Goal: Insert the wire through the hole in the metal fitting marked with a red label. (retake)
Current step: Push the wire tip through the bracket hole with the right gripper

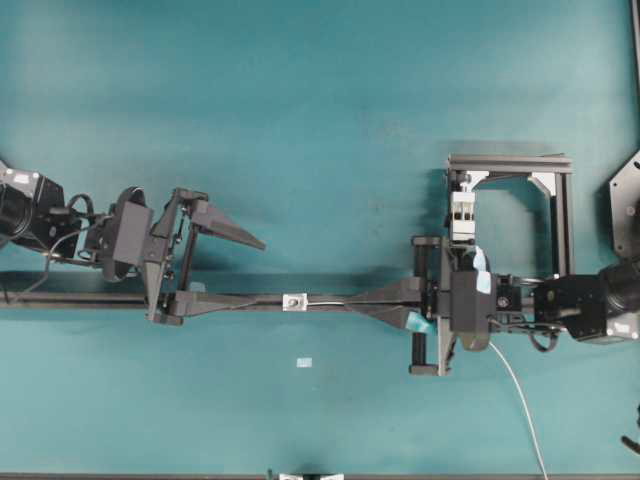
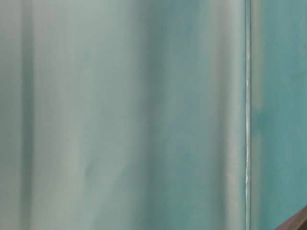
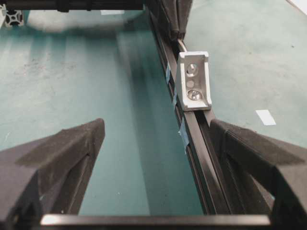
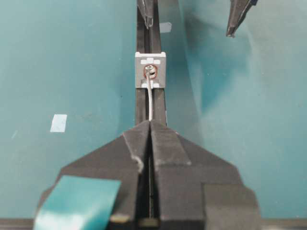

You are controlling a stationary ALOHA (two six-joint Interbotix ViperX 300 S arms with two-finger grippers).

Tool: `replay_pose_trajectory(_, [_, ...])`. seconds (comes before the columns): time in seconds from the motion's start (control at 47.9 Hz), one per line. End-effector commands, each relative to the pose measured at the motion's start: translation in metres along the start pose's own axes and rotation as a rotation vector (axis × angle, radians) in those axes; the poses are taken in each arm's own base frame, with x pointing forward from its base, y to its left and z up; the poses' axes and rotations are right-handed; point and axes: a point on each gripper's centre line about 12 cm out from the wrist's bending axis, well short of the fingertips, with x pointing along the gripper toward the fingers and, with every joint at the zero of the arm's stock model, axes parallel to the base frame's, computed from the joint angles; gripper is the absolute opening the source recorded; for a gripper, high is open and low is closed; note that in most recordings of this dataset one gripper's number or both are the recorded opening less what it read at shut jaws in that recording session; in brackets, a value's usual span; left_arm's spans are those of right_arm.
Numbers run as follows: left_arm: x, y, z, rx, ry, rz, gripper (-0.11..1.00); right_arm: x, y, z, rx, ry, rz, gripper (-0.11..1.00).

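The metal fitting [image 1: 294, 301] is a small silvery bracket on the long black rail [image 1: 100, 300]. In the right wrist view the fitting [image 4: 156, 61] faces me, and its hole [image 4: 150, 72] has a red ring round it. My right gripper [image 4: 150, 122] is shut on the thin pale wire [image 4: 150, 100], whose tip reaches the hole. The wire's tail [image 1: 520, 400] trails behind the right arm. My right gripper [image 1: 347, 300] sits just right of the fitting. My left gripper [image 1: 256, 272] is open on the fitting's other side, one finger along the rail. In the left wrist view it [image 3: 158, 158] is empty, with the fitting [image 3: 194, 81] ahead.
A black square frame [image 1: 510, 165] with a white clamp block [image 1: 461, 215] stands at the back right. A pale tape rectangle [image 1: 304, 362] lies in front of the rail. The table-level view is a teal blur.
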Motion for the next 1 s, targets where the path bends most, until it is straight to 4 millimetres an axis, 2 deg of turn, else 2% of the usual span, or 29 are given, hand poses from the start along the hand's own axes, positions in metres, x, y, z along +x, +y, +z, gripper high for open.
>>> replay_pose_trajectory(0.0, [0.002, -0.001, 0.006, -0.001, -0.023, -0.004, 0.61, 0.004, 0.002, 0.01, 0.018, -0.035, -0.001, 0.02])
replay_pose_trajectory(0.981, [0.011, -0.002, 0.004, -0.004, 0.014, -0.004, 0.61, 0.037, 0.004, 0.017, -0.003, -0.078, -0.026, 0.02])
